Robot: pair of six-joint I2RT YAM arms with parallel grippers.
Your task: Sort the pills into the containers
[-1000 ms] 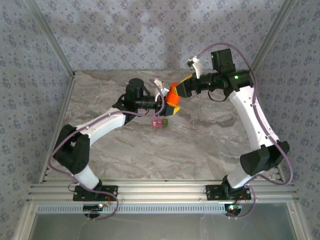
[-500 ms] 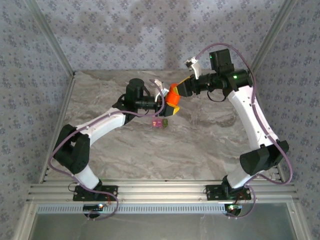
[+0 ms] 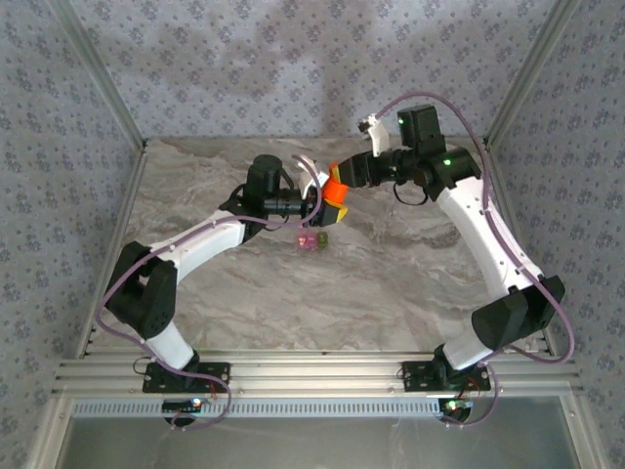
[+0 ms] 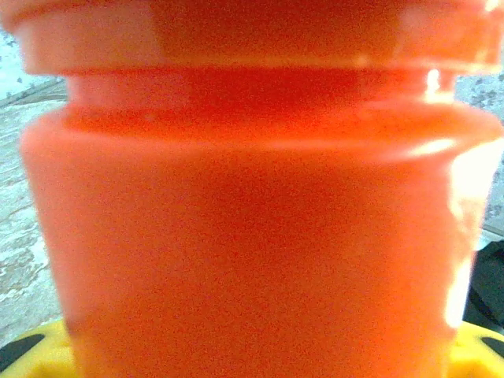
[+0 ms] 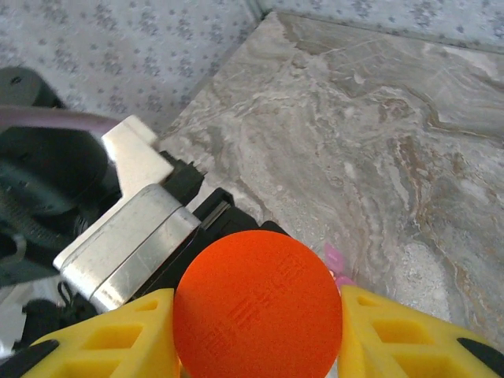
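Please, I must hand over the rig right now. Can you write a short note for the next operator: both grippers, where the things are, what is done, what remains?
Left gripper: jaws shut on the body of the orange bottle.
Right gripper: jaws shut on the bottle's orange cap, one finger on each side.
Containers: the joined pink and green pair stands on the table, on the near side of the bottle, touched by neither gripper.
Done: bottle gripped at body and cap.
Left: take the cap off, then sort the pills into the containers. The sorting looks not yet begun.
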